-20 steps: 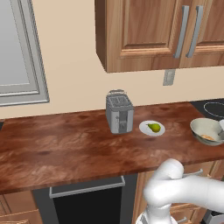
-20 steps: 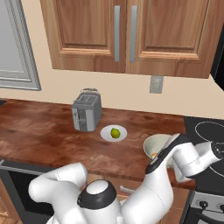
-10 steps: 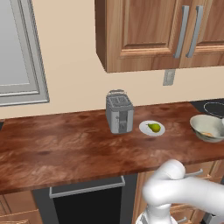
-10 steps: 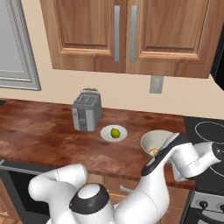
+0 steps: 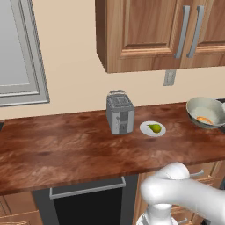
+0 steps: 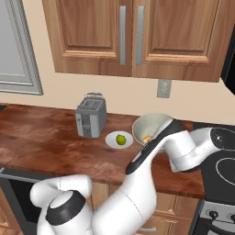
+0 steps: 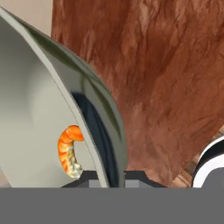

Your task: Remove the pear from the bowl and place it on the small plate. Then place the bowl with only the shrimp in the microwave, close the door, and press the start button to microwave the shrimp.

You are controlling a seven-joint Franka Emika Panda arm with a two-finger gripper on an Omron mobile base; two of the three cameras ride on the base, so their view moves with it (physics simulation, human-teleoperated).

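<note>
- The round, pale grey-white bowl (image 5: 205,112) with deep sloping sides is raised off the reddish-brown wooden counter (image 5: 66,149) and tipped, its open mouth leaning toward the base cameras; that fits a lift by one side of the rim.
- In the hand view the bowl's wall runs down between the two dark fingers of the gripper (image 7: 107,177), one inside and one outside, so the claw is clamped on the rim. This edge hold is probably why the bowl hangs at a slant, not level.
- The small curled orange-pink shrimp (image 7: 70,151) lies against the inner wall near the pinched edge, where the slope lets it settle; it shows as an orange speck in the bowl in both base views.
- The small yellow-green pear (image 6: 121,139) sits on the small flat white plate (image 6: 111,142), near the middle, so the first part of the task looks done and the bowl carries only the shrimp.
- The plate lies on the counter just beside the boxy silver toaster (image 5: 120,112), apart from the bowl.
- A black edge at the far right of the right base view (image 6: 228,59) may be the microwave; I cannot tell whether its door is open.
- Behind are brown wooden wall cabinets (image 6: 133,36) and a grey wall outlet (image 6: 163,88).
- No brand, label or writing can be read anywhere.
</note>
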